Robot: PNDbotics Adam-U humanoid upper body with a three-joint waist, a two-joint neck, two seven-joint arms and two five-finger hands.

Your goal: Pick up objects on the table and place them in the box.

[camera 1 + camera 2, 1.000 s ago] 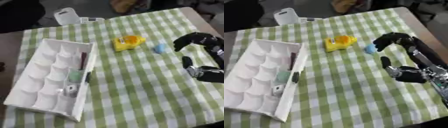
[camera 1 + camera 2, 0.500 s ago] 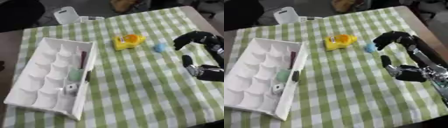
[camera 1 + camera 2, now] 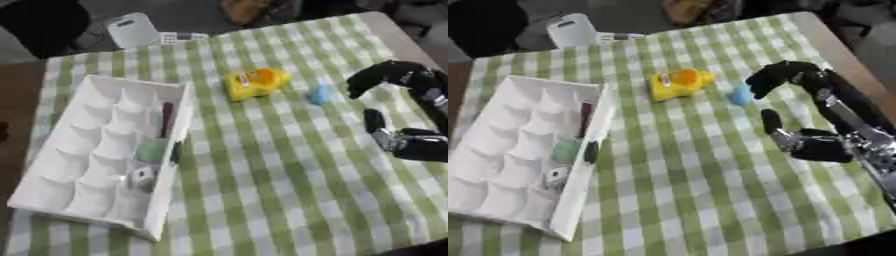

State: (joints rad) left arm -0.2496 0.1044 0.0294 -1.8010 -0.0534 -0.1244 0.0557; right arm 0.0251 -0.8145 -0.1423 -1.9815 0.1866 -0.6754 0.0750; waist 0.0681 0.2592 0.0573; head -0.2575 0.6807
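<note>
Fingers [image 3: 759,84] of the right hand [image 3: 785,75] curl empty well above the table, short of the blue piece [image 3: 740,95].

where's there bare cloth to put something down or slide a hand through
The widest bare cloth lies between the white box and the right hand, running to the near edge. It is crowded up by the yellow toy and small blue thing, with the hand's curled fingers high above the cloth.

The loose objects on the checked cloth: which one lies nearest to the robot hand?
The small blue object, well below the curled fingers of the right robot hand. The yellow object lies farther left, toward the white box.
</note>
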